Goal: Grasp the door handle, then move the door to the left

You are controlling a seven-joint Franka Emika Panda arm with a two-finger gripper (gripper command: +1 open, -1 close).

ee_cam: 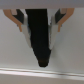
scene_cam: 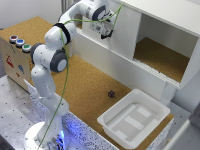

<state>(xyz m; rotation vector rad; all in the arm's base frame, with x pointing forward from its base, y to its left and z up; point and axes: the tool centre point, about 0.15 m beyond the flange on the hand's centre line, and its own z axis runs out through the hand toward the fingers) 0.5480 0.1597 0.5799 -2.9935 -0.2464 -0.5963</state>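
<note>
A white plastic tray with raised ridges inside sits on the brown cork-like tabletop toward the exterior view's lower right, and a small dark object, too small to identify, lies on the cork just beside the tray's far corner. At the exterior view's left stands a tan box carrying three round buttons on top: a red one, a blue one and a green one in a row. The white cabinet frame shows an open compartment with a cork floor.
</note>
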